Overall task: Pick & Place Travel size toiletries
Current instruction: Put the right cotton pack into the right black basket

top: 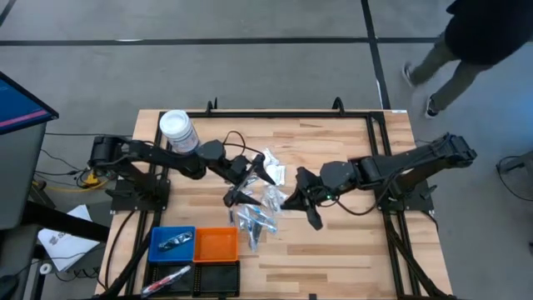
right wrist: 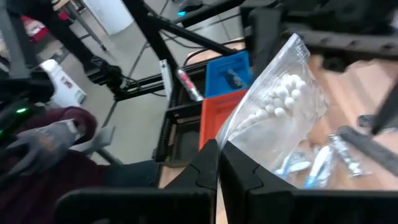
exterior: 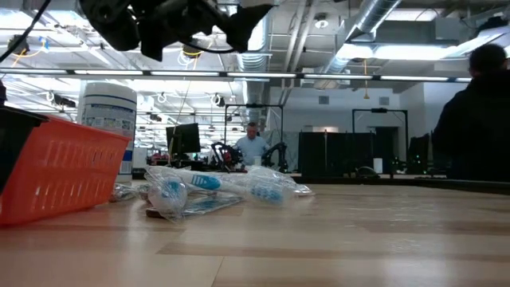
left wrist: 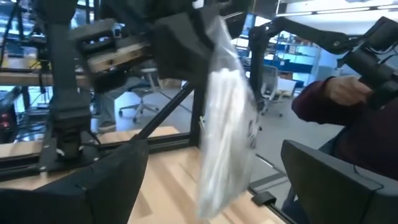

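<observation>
Across the right and lower parts of the high view the table (top: 350, 258) lies bare, while the jar (top: 177, 131) crowds the upper left and the blue tray (top: 172, 243), orange tray (top: 216, 245) and black tray (top: 193, 276) line the lower left edge. Mid-table sits the heap of toiletries (top: 254, 217). Right gripper (top: 291, 200) has its fingers pinched tight on a clear packet of white pieces (right wrist: 273, 109). Left gripper (top: 250, 179) hovers over the heap, fingers spread wide, the packet hanging between them.

Toiletries (top: 256, 212) lie mid-table between both arms; a jar (top: 177, 132) stands behind them, three trays (top: 195, 254) at the front-left edge.
</observation>
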